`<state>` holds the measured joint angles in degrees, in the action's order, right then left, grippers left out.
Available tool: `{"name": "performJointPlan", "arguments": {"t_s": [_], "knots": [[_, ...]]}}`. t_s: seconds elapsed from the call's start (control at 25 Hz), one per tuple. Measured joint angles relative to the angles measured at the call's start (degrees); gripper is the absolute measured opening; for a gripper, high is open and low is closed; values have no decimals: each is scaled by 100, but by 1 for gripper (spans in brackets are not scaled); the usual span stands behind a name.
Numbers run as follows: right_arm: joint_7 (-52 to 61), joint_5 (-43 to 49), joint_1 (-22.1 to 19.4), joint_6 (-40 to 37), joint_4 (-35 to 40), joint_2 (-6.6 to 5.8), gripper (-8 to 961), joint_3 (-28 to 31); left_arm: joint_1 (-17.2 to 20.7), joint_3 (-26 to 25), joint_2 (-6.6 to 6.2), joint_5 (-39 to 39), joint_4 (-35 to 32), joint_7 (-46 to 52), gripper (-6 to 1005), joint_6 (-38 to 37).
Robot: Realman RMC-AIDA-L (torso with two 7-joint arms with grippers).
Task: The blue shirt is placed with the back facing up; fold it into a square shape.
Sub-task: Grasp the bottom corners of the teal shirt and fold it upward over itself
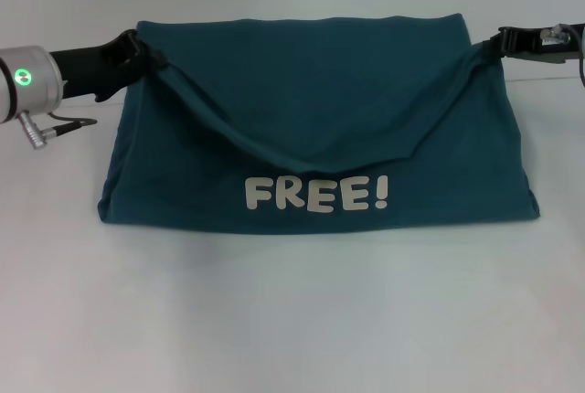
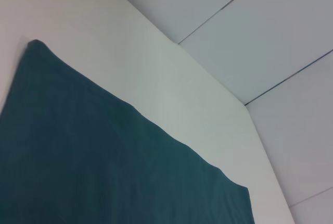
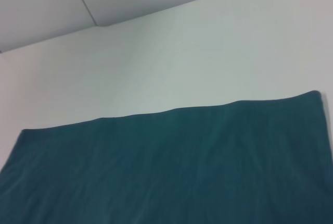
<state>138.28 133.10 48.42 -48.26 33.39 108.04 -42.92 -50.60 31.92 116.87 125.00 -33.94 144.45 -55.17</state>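
White table (image 1: 292, 320), with the part-folded blue shirt (image 1: 320, 91) directly on it.

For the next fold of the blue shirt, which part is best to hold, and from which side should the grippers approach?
A judgement: hold the blue shirt at the two raised upper corners, each from its own outer side, where the left gripper and right gripper already pinch it. The fabric sags between them in a V above the "FREE!" print, so these corners control the loose layer.
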Motion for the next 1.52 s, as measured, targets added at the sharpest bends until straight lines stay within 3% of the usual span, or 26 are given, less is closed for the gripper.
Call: {"name": "performJointPlan", "arguments": {"t_s": [0.44, 0.72, 1.52], "knots": [[76, 206, 108, 174, -38, -19, 55, -17, -61, 52, 29, -13, 6, -4, 1, 146], [312, 500, 88, 364, -98, 61, 54, -17, -77, 155, 0, -13, 206, -44, 0, 367], [430, 669, 129, 515, -57, 91, 65, -12, -217, 190, 34, -70, 282, -201, 5, 707]]}}
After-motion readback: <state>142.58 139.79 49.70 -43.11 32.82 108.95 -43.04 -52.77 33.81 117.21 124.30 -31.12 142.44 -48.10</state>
